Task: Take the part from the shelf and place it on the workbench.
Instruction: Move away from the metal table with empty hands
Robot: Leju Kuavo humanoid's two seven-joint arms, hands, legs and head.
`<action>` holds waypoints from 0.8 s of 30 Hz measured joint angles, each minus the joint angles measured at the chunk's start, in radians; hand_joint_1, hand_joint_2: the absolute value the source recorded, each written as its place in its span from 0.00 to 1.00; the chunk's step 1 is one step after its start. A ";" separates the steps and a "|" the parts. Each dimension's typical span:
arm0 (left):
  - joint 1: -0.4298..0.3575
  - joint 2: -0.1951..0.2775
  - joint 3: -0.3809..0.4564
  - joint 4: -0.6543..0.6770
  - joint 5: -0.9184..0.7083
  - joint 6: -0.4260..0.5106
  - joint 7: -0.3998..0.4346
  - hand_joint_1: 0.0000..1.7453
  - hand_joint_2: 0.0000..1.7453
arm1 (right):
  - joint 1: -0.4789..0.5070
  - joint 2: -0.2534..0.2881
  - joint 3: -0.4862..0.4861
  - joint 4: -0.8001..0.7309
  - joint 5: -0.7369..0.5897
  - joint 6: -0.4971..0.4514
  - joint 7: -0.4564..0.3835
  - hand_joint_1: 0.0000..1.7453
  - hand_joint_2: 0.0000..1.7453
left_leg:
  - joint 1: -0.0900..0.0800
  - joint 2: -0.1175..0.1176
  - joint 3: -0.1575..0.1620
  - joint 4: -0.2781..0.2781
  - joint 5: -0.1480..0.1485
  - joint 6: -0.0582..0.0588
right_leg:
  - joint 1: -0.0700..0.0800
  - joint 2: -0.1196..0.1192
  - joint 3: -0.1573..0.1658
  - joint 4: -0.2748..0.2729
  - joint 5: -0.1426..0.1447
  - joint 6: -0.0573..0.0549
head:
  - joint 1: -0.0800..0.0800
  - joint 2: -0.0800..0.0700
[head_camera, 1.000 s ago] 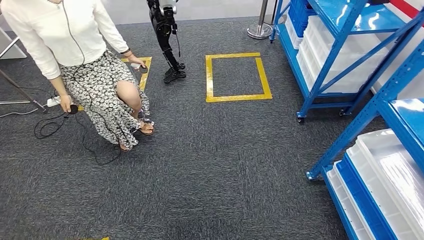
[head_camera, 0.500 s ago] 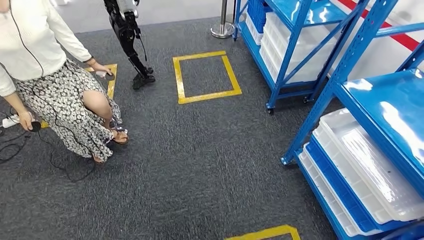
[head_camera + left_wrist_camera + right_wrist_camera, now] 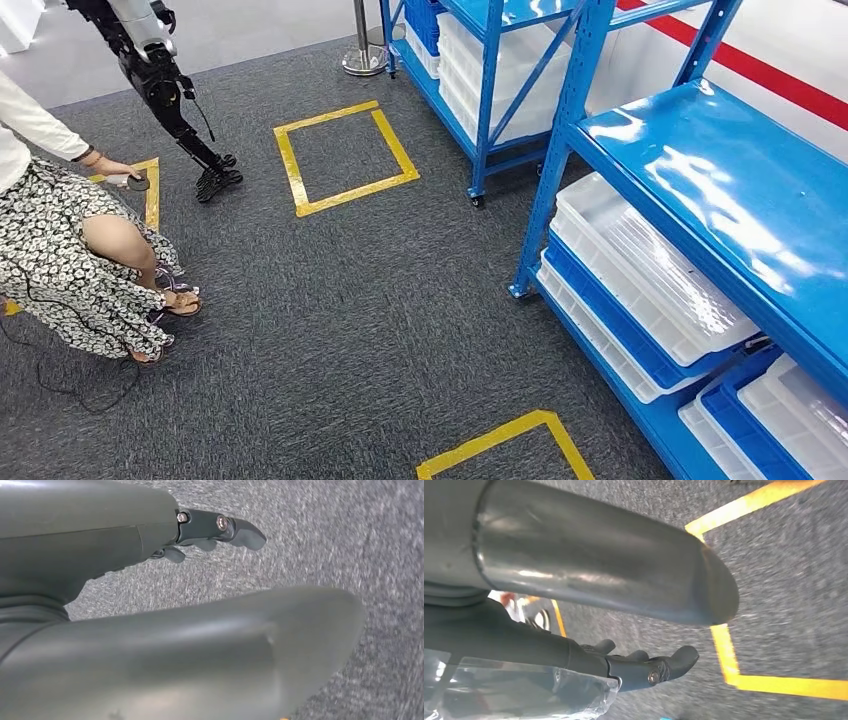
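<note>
Grey carpet (image 3: 350, 330) beside blue shelf (image 3: 700, 180): my left hand (image 3: 215, 530) hangs empty, fingers apart. Clear plastic (image 3: 524, 690) lies against my right hand (image 3: 624, 665), not gripped. I should step steadily.

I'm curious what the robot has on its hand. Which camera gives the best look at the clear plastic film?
The right wrist view: the clear plastic film lies along the back of the right hand, crinkled and see-through. The head view looks over the carpet and blue shelves instead, and the left wrist view has the left hand over carpet.

Person (image 3: 70, 250) cut off at left edge; shelf (image 3: 700, 200) trays cropped at right; carpet (image 3: 350, 540) blurred.
</note>
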 joint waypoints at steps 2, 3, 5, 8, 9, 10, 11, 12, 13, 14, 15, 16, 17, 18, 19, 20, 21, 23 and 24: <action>0.003 0.000 0.000 0.000 0.000 0.000 0.000 0.00 0.00 | 0.000 0.000 0.000 0.000 0.000 0.000 0.000 0.00 0.00 | 0.002 -0.049 -0.051 0.128 -0.081 -0.005 | 0.008 0.024 -0.009 0.001 0.010 -0.012 | -0.001 0.000; 0.005 0.000 0.000 0.000 0.000 0.000 0.000 0.00 0.00 | 0.001 0.000 0.000 0.000 0.000 0.000 0.000 0.00 0.00 | 0.002 -0.055 -0.073 0.184 -0.106 -0.003 | 0.013 0.038 -0.014 0.001 0.014 -0.015 | -0.001 0.000; 0.005 0.000 0.000 0.000 0.000 0.000 0.000 0.00 0.00 | 0.003 0.000 -0.001 0.000 0.000 0.000 0.000 0.00 0.00 | 0.001 -0.060 -0.072 0.195 -0.091 0.008 | 0.021 0.068 -0.020 0.001 0.022 -0.017 | -0.001 0.000; 0.005 0.002 0.000 0.000 0.000 0.000 0.000 0.00 0.00 | 0.003 0.002 -0.001 0.000 0.000 0.000 0.000 0.00 0.00 | -0.009 -0.104 0.026 0.006 0.005 0.042 | 0.028 0.109 -0.024 0.000 0.035 -0.014 | 0.000 0.000; 0.005 0.004 0.000 0.000 -0.001 0.000 0.000 0.00 0.00 | 0.003 0.004 -0.001 0.000 0.000 0.000 0.000 0.00 0.00 | -0.014 -0.121 0.048 -0.038 0.022 0.052 | 0.027 0.119 -0.025 -0.001 0.039 -0.011 | 0.000 0.000; 0.005 0.006 0.000 -0.001 -0.003 -0.001 0.000 0.00 0.00 | 0.002 0.006 -0.002 0.000 -0.001 0.000 0.000 0.00 0.00 | -0.020 -0.129 0.056 -0.056 0.027 0.058 | 0.025 0.127 -0.027 -0.003 0.043 -0.006 | 0.000 0.000; 0.004 0.008 -0.001 -0.001 -0.005 -0.001 -0.001 0.00 0.00 | 0.002 0.009 -0.002 0.000 -0.001 0.000 0.000 0.00 0.00 | -0.026 -0.127 0.057 -0.062 0.029 0.062 | 0.024 0.136 -0.029 -0.006 0.048 0.000 | 0.000 0.000; 0.002 0.008 -0.001 -0.001 -0.007 -0.002 -0.002 0.00 0.00 | 0.003 0.010 -0.002 0.000 -0.002 0.000 0.000 0.00 0.00 | -0.029 -0.120 0.058 -0.069 0.034 0.069 | 0.022 0.143 -0.031 -0.012 0.053 0.007 | -0.001 0.000; 0.001 0.009 -0.002 -0.001 -0.008 -0.003 -0.002 0.00 0.00 | 0.004 0.011 -0.002 0.000 -0.004 0.000 0.001 0.00 0.00 | -0.028 -0.109 0.061 -0.084 0.046 0.077 | 0.024 0.143 -0.034 -0.014 0.058 0.011 | -0.001 0.000; 0.000 0.008 -0.002 -0.001 -0.010 -0.004 -0.003 0.00 0.00 | 0.005 0.011 -0.003 0.001 -0.005 0.000 0.002 0.00 0.00 | -0.026 -0.098 0.067 -0.103 0.059 0.083 | 0.027 0.130 -0.039 -0.012 0.058 0.013 | 0.000 0.000; 0.000 0.008 -0.003 -0.001 -0.010 -0.005 -0.003 0.00 0.00 | 0.005 0.010 -0.004 0.001 -0.007 0.000 0.003 0.00 0.00 | -0.024 -0.087 0.071 -0.122 0.073 0.089 | 0.031 0.107 -0.050 0.002 0.046 0.012 | 0.003 0.000; 0.001 0.007 -0.003 0.000 -0.011 -0.006 -0.003 0.00 0.00 | 0.003 0.008 -0.006 0.001 -0.008 0.000 0.005 0.00 0.00 | -0.022 -0.075 0.072 -0.136 0.085 0.091 | 0.032 0.080 -0.067 0.036 0.023 0.007 | 0.006 0.000; 0.002 0.006 -0.004 0.000 -0.012 -0.008 -0.003 0.00 0.00 | 0.002 0.006 -0.008 0.001 -0.009 0.000 0.006 0.00 0.00 | -0.023 -0.062 0.069 -0.140 0.092 0.089 | 0.031 0.059 -0.091 0.085 -0.009 0.004 | 0.008 0.000; 0.005 0.006 -0.004 0.000 -0.013 -0.009 -0.003 0.00 0.00 | 0.001 0.005 -0.009 0.001 -0.011 0.000 0.008 0.00 0.00 | -0.023 -0.049 0.063 -0.142 0.096 0.088 | 0.027 0.047 -0.116 0.143 -0.041 0.003 | 0.010 0.000; 0.006 0.006 -0.004 0.000 -0.013 -0.009 -0.003 0.00 0.00 | 0.001 0.004 -0.010 0.001 -0.012 0.000 0.010 0.00 0.00 | -0.023 -0.035 0.057 -0.141 0.099 0.084 | 0.022 0.041 -0.137 0.199 -0.066 0.006 | 0.011 0.000; 0.007 0.005 -0.005 0.000 -0.014 -0.010 -0.003 0.00 0.00 | 0.002 0.002 -0.012 0.001 -0.014 0.000 0.011 0.00 0.00 | -0.021 -0.020 0.052 -0.141 0.102 0.079 | 0.017 0.036 -0.145 0.232 -0.079 0.014 | 0.011 0.000; 0.007 0.004 -0.005 0.000 -0.014 -0.010 -0.002 0.00 0.00 | 0.003 0.000 -0.014 0.001 -0.015 0.000 0.013 0.00 0.00 | -0.019 -0.006 0.047 -0.140 0.105 0.074 | 0.010 0.031 -0.135 0.232 -0.079 0.027 | 0.011 0.000; 0.006 0.000 -0.005 0.000 -0.014 -0.011 -0.002 0.00 0.00 | 0.005 -0.004 -0.018 0.001 -0.016 -0.001 0.015 0.00 0.00 | -0.012 0.021 0.038 -0.127 0.105 0.059 | -0.002 0.004 -0.057 0.126 -0.049 0.058 | 0.012 0.000; 0.006 0.000 -0.005 0.000 -0.014 -0.011 -0.002 0.00 0.00 | 0.004 -0.004 -0.019 0.001 -0.016 -0.001 0.016 0.00 0.00 | -0.011 0.032 0.032 -0.114 0.100 0.048 | -0.004 -0.016 -0.018 0.064 -0.036 0.066 | 0.014 0.000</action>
